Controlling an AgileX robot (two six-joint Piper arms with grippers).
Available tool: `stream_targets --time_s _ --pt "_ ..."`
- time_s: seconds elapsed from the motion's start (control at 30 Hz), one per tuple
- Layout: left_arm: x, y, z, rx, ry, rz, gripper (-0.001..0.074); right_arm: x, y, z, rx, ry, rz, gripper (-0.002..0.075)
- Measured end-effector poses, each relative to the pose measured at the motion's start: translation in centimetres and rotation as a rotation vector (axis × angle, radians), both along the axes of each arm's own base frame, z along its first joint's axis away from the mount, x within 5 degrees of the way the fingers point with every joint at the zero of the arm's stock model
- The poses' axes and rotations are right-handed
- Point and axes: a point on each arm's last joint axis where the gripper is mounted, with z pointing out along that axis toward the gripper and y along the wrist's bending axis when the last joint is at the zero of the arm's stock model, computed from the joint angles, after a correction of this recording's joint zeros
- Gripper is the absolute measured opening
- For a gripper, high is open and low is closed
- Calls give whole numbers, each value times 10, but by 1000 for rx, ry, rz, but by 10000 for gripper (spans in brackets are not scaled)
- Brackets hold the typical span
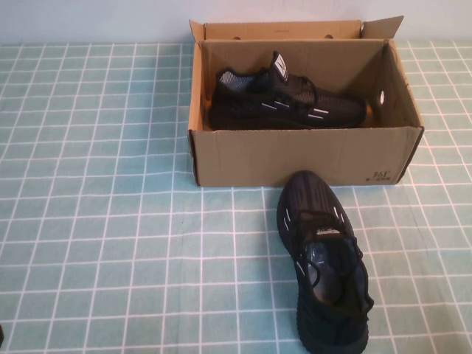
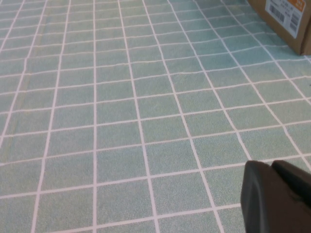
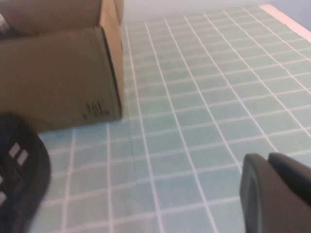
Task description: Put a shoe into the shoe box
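Left hand (image 2: 279, 196) and right hand (image 3: 277, 191) closed, empty, back from the shoe box (image 1: 295, 158); the near shoe (image 1: 324, 265) may snag the box's front wall

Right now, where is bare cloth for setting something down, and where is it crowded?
Bare cloth left of the shoe box, where the left gripper sits shut, and right of the loose shoe near the shut right gripper. Crowded: that shoe's toe nearly meets the box front.

- Shoe (image 1: 284, 103) in box (image 1: 295, 158): black knit, white dashes, white tongue tag.
- Second shoe (image 1: 324, 269): black, white dashes.
- Box: brown cardboard, small dark print.
- Cloth (image 1: 96, 221): pale green, white grid.
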Motion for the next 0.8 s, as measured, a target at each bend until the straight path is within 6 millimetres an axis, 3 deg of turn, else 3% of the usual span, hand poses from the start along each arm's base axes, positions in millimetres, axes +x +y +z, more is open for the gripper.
stream_targets --time_s 0.23,0.4,0.5,0.6,0.8 --pt "0 0 0 0 0 0 -4 2 -1 21 302 -241 -44 -8" --pt "0 0 0 0 0 0 -4 2 -3 25 477 -285 -67 -8" --pt "0 0 0 0 0 0 -4 0 5 28 546 -192 -11 -8" --pt "0 0 0 0 0 0 -4 -4 16 50 531 -55 89 -8" --pt "0 0 0 0 0 0 -4 0 32 98 360 431 248 -8"
